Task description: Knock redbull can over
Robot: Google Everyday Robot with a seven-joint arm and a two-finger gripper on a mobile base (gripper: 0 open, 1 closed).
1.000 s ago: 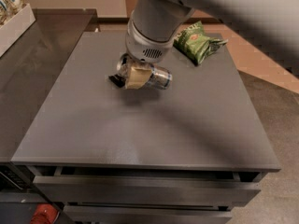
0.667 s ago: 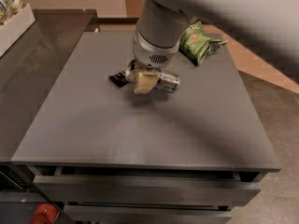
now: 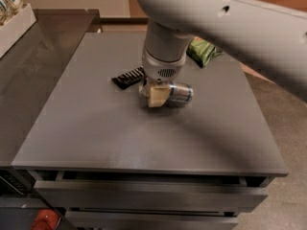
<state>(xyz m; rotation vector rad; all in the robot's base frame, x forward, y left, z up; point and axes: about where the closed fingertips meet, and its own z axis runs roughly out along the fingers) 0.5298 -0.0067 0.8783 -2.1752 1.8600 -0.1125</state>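
The redbull can, silver and blue, is on its side in my gripper, just above the middle of the grey table top, its length running left to right. My gripper hangs straight down from the big grey arm and has the can between its fingers, low over the table. A gripper finger hides part of the can.
A flat black bar wrapper lies just left of and behind the gripper. A green snack bag lies at the back right, partly behind the arm. A darker counter adjoins on the left, with a white box at its far corner.
The gripper and the can have shifted right and a little toward the front. The black wrapper, earlier partly under the gripper, now lies apart from it.
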